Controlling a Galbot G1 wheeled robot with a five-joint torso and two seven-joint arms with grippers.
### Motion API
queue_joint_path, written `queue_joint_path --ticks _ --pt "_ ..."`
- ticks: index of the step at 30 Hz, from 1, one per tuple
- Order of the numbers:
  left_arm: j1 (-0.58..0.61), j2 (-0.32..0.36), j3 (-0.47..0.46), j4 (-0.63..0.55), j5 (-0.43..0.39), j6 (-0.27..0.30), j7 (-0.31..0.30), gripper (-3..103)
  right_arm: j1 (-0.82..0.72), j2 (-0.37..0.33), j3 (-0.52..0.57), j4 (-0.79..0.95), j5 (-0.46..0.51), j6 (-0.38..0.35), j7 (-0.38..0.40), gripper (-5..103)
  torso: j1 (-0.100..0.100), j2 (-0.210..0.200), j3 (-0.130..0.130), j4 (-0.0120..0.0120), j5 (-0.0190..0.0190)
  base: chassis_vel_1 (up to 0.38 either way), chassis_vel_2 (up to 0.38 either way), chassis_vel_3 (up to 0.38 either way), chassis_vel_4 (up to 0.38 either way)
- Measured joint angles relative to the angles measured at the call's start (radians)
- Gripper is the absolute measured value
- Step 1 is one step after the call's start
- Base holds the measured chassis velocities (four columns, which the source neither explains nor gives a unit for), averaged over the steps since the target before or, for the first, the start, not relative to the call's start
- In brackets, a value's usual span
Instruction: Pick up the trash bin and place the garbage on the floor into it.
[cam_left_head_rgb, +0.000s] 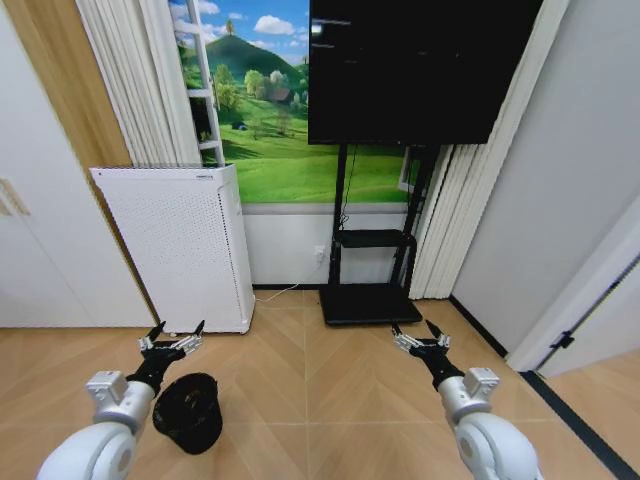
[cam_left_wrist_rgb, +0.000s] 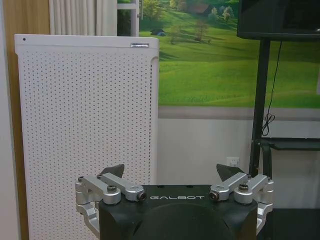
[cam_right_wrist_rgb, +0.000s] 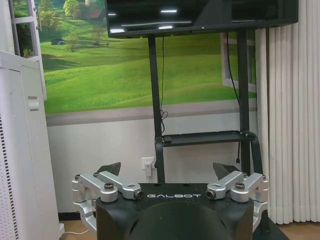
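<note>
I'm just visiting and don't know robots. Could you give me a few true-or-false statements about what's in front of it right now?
1. The trash bin stands on the floor by the left tool. True.
2. The right tool holds a bottle. False: it is open and empty.
3. A white perforated unit stands against the wall. True.
4. The left tool grips the bin's rim. False: it is open, holding nothing.
</note>
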Motion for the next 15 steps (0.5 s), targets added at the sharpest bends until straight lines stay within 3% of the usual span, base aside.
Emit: queue_joint_path --ticks 15 --pt "0.003 -0.009 0.000 -0.006 -0.002 -0.006 0.000 100 -0.012 0.000 0.013 0.013 -0.001 0.000 -0.007 100 0.024 0.059 0.034 0.0000 0.0000 0.000 0.000 0.000 0.000"
